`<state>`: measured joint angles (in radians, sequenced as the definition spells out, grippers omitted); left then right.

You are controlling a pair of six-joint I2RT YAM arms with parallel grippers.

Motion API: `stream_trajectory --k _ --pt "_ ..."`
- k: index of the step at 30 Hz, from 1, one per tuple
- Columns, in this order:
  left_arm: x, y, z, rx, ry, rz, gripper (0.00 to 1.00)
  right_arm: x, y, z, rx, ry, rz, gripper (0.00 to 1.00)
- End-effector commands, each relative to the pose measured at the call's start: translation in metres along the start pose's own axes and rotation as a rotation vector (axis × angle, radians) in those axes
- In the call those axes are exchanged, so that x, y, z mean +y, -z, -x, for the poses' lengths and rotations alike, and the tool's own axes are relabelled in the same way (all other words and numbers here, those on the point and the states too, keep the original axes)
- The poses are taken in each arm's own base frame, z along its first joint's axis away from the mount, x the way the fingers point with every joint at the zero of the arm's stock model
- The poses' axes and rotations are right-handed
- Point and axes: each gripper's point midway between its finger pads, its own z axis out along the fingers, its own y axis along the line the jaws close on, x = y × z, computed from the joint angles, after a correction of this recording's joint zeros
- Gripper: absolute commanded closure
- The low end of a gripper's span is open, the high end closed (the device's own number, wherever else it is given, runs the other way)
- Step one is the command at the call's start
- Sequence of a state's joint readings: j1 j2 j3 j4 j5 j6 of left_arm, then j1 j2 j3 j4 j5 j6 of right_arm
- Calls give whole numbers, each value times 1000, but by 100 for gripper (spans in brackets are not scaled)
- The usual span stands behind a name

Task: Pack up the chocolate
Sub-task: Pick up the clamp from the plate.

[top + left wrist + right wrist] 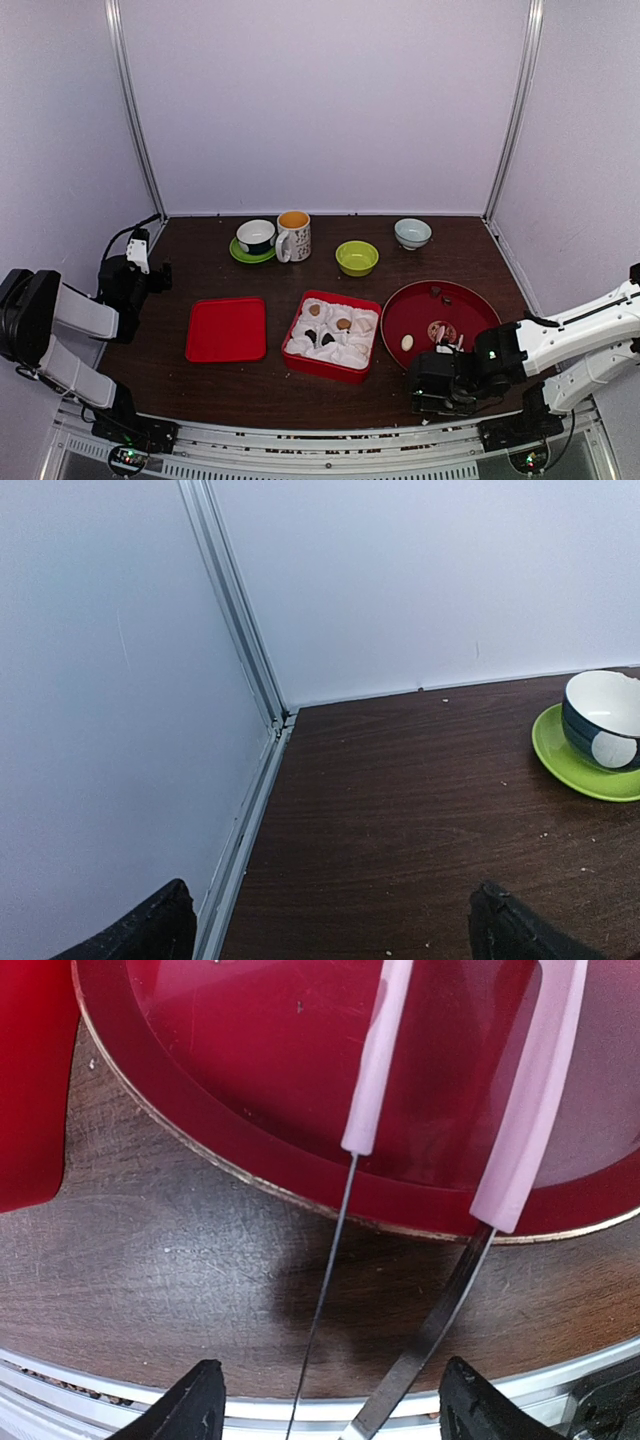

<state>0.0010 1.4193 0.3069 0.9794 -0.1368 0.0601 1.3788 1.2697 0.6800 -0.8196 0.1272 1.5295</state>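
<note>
Right gripper apart, straddling pink tongs at near rim of red plate; left gripper agape, far-left corner of desk.

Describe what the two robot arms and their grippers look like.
Both arms have white link shells and black joints. The left arm has a black cable attached; the right arm shows a small green light near its wrist. The left gripper and right gripper each have two black, matte fingers.

The box holding chocolate lies between what seems its lid, left, and a plate, right
</note>
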Motion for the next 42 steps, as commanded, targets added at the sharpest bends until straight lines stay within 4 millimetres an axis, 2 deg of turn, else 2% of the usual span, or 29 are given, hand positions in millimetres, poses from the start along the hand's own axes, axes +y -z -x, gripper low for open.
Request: stream_trajectory --k 1,7,11,20,22,28,32,37,42 --pt "5 -2 16 -60 12 13 2 -5 -5 4 -20 -14 -15 28" --pt "5 -2 16 -60 13 14 2 -8 -13 5 -13 -27 -14 35" --pt "5 -2 16 -61 13 14 2 -9 -13 7 -16 -29 -12 43" --pt "5 -2 16 -61 13 14 2 -10 4 21 -71 -34 29 73" --pt "5 -2 16 -60 13 13 2 -13 10 26 -87 -27 29 76" --pt "5 -2 16 -61 13 13 2 -24 36 51 -168 44 -2 78" --pt "5 -2 16 -60 13 12 2 -17 50 61 -158 172 22 78" --pt "5 -2 16 -60 12 13 2 -8 63 55 -68 348 50 75" --pt "5 -2 16 -61 13 14 2 -7 72 49 -12 416 43 74"
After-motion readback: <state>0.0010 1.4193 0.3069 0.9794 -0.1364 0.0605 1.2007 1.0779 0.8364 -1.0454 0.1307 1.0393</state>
